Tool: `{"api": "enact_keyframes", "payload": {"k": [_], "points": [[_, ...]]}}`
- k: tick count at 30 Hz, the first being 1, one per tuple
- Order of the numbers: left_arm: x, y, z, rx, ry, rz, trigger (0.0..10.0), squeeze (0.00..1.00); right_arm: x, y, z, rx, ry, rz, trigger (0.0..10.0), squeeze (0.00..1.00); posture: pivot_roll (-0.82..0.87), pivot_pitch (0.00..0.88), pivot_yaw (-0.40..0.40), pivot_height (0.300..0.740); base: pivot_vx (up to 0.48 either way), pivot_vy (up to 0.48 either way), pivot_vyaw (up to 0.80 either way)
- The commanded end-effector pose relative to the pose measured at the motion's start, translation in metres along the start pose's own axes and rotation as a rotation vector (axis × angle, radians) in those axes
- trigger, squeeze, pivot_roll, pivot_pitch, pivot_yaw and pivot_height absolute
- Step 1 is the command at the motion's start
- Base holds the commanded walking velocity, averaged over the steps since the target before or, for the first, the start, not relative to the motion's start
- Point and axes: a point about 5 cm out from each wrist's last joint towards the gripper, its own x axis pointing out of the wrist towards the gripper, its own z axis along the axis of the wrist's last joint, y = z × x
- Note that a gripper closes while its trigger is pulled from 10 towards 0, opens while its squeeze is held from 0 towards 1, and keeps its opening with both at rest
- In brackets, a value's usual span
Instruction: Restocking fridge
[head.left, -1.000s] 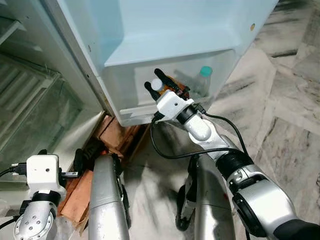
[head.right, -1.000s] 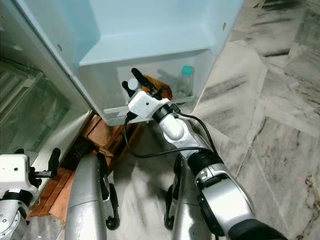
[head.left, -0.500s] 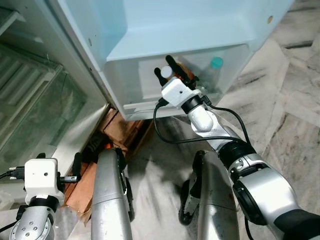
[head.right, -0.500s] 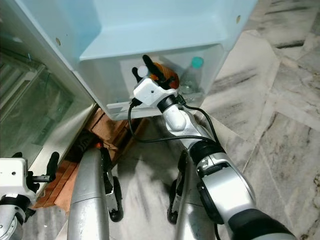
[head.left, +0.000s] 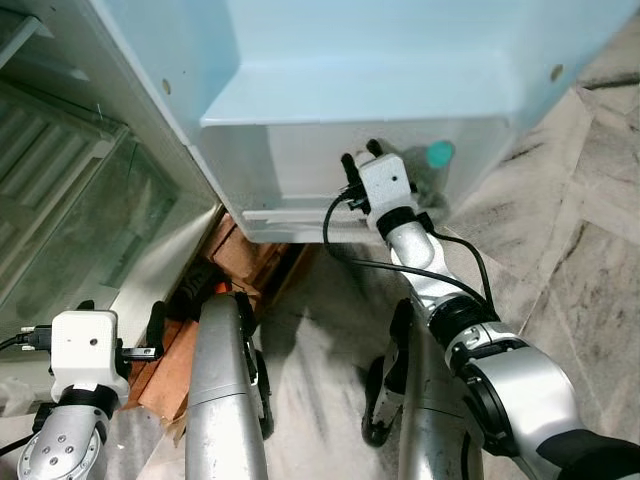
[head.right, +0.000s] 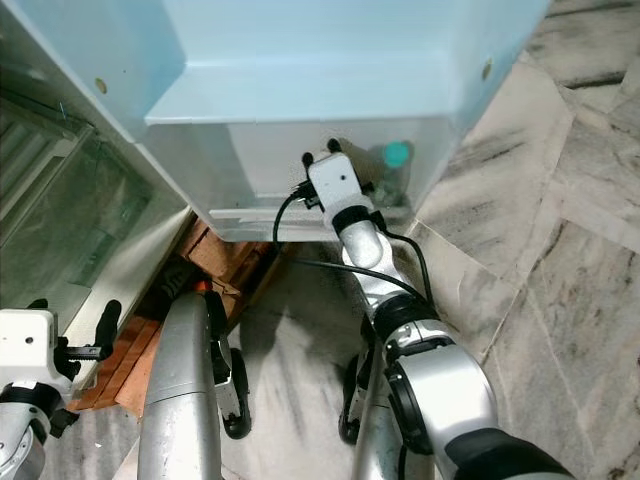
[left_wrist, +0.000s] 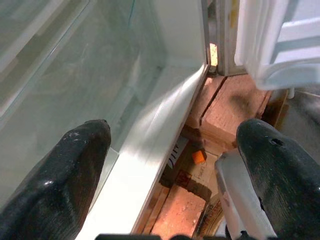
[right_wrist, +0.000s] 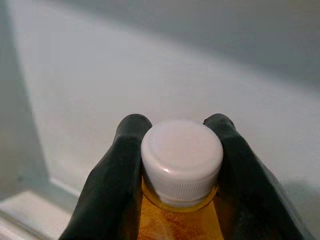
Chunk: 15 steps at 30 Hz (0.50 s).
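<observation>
bottle (right_wrist: 181, 165), white cap, amber liquid, pinched in right end effector (head.left: 362, 168), now pushed deeper into door bin (head.left: 300, 170) at 12 o'clock versus a second ago; release likely next. left wrist: left end effector (left_wrist: 172, 165) wide open, empty, idle.

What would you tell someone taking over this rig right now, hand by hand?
Right hand: shut on the white-capped orange bottle, held at the neck, reached into the fridge door's bottom bin.
Left hand: open, idle low beside the fridge body.
A teal-capped bottle already stands in that bin.
Left: set the orange bottle down, release, withdraw.
</observation>
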Motion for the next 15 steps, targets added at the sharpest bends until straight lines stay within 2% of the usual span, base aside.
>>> {"api": "enact_keyframes", "payload": {"k": [1, 5, 7, 8, 15], "points": [[-0.003, 0.0, -0.005, 0.009, 0.035, -0.004, 10.0, 0.0, -0.006, -0.005, -0.01, 0.007, 0.046, -0.034, 10.0, 0.0, 0.2, 0.374, 0.024, 0.535, 0.0, 0.0, 0.0], [-0.001, -0.001, -0.005, 0.007, 0.032, -0.003, 10.0, 0.0, -0.007, -0.014, -0.014, -0.003, 0.072, -0.085, 10.0, 0.0, 0.19, 0.365, 0.02, 0.535, 0.0, 0.0, 0.0], [0.001, -0.001, -0.005, 0.006, 0.03, -0.004, 10.0, 0.0, -0.007, -0.016, -0.015, 0.023, 0.084, -0.099, 10.0, 0.0, 0.19, 0.361, 0.019, 0.535, 0.0, 0.0, 0.0], [0.002, -0.001, -0.005, 0.006, 0.028, -0.005, 10.0, 0.0, -0.007, -0.018, -0.016, 0.04, 0.093, -0.114, 10.0, 1.0, 0.19, 0.356, 0.017, 0.535, 0.0, 0.0, 0.0], [0.008, -0.003, -0.005, 0.008, 0.017, -0.012, 10.0, 0.0, -0.006, -0.02, -0.014, 0.039, 0.091, -0.124, 10.0, 1.0, 0.18, 0.335, 0.009, 0.535, 0.0, 0.0, 0.0]]}}
